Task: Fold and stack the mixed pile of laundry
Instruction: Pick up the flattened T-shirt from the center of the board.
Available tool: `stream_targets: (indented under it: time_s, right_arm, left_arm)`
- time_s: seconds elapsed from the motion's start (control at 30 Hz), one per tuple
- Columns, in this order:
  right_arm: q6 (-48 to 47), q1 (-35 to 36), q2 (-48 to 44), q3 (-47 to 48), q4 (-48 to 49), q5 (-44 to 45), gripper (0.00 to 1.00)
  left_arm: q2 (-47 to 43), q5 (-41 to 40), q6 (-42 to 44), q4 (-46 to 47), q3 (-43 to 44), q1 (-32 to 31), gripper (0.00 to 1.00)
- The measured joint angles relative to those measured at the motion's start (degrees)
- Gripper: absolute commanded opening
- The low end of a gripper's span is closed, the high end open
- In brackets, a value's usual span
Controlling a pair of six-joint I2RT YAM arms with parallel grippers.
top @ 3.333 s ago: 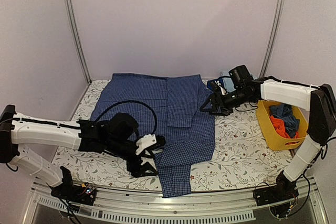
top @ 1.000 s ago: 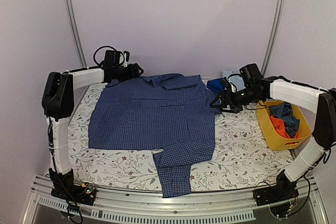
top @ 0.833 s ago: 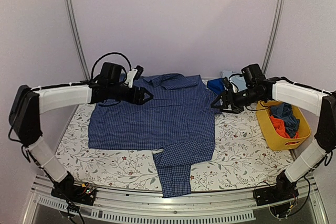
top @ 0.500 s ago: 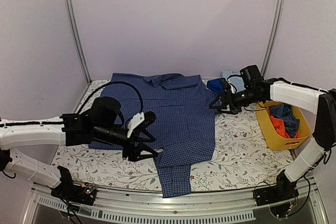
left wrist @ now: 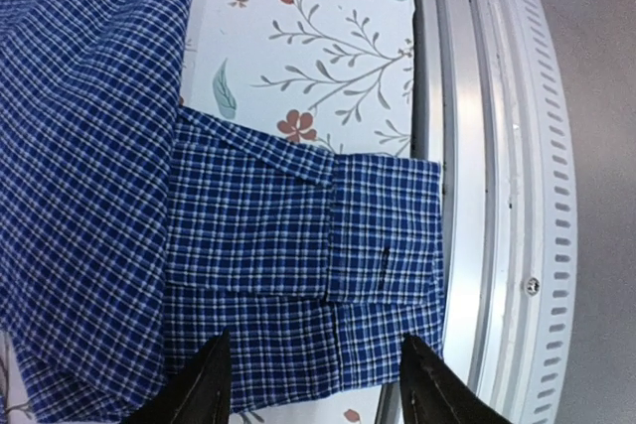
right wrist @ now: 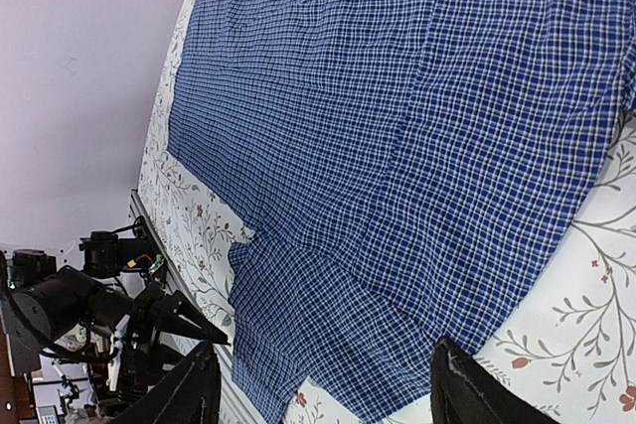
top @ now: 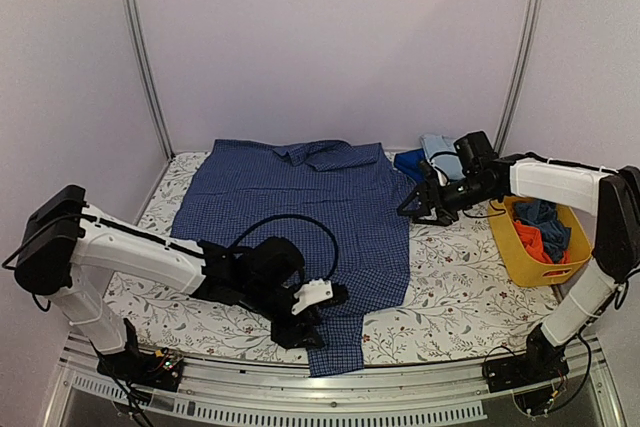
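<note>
Shirt (top: 300,197) lies spread flat mid-worktop (top: 450,287), collar at the right side. One sleeve is folded down toward the near edge, its cuff (left wrist: 383,245) reaching the metal rail (left wrist: 477,146). The rest of the laundry (top: 540,227), blue and red-orange cloth, sits in the yellow basket (top: 520,257) at the right. Two folded pieces (top: 420,152) lie at the far right.

My left claw (left wrist: 313,345) is low over the sleeve just short of the cuff, jaws partly apart and straddling it, holding nothing. My right claw (right wrist: 326,350) stands wide and empty, just beside the shirt's right edge.

Risks, as I judge them:
- The cuff sits at the rail. A low pinch could nip the metal, or catch only the top layer of the doubled sleeve.
- Nothing pins the shirt body, so lifting the sleeve may drag it and rumple the flat spread.
- My left arm's cable (top: 290,227) loops over the cloth and could snag or pull it.

Not readable:
- Whether my left fingertips touch the fabric.
- The shirt's near-left hem, which is under my left arm in the top view.
- The second sleeve: not located.
- The basket's lower contents. No trousers identified with certainty.
</note>
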Motion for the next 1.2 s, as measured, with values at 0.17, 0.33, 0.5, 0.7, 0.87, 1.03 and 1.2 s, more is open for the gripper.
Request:
stream_targets:
  time_s: [0.17, 0.33, 0.5, 0.7, 0.87, 1.03, 1.2]
  right_arm:
    - [1.11, 0.0, -4.83, -6.71, -0.28, -0.02, 0.71]
    - [1.84, 0.0, -7.08, -9.38, -0.35, -0.15, 0.71]
    - [2.25, 0.0, -7.41, -10.01, -0.31, -0.15, 0.71]
    - [2.27, 0.0, -8.83, -10.51, -0.33, -0.15, 0.74]
    - [1.27, 0.0, -10.16, -10.38, -0.07, 0.96, 0.8]
    - [0.68, -0.04, -10.91, -10.05, 1.22, 2.89, 0.81]
    - [1.27, -0.15, -11.69, -10.67, 2.78, 4.17, 0.83]
  left_arm:
    - [0.87, -1.92, 1.36, 1.92, 2.01, -0.42, 0.6]
    - [6.01, -2.16, 5.22, 1.81, 4.85, -2.29, 0.6]
    - [10.58, -2.93, 8.02, 1.25, 6.4, -2.84, 0.64]
    - [13.84, -4.79, 9.94, 1.07, 9.66, -3.23, 0.01]
    - [10.99, -4.68, 11.1, -2.64, 10.67, -2.58, 0.0]
    - [1.01, -3.32, 10.1, -7.96, 19.71, 3.93, 0.0]
    - [-4.35, -3.23, 9.25, -6.84, 35.34, 15.52, 0.0]
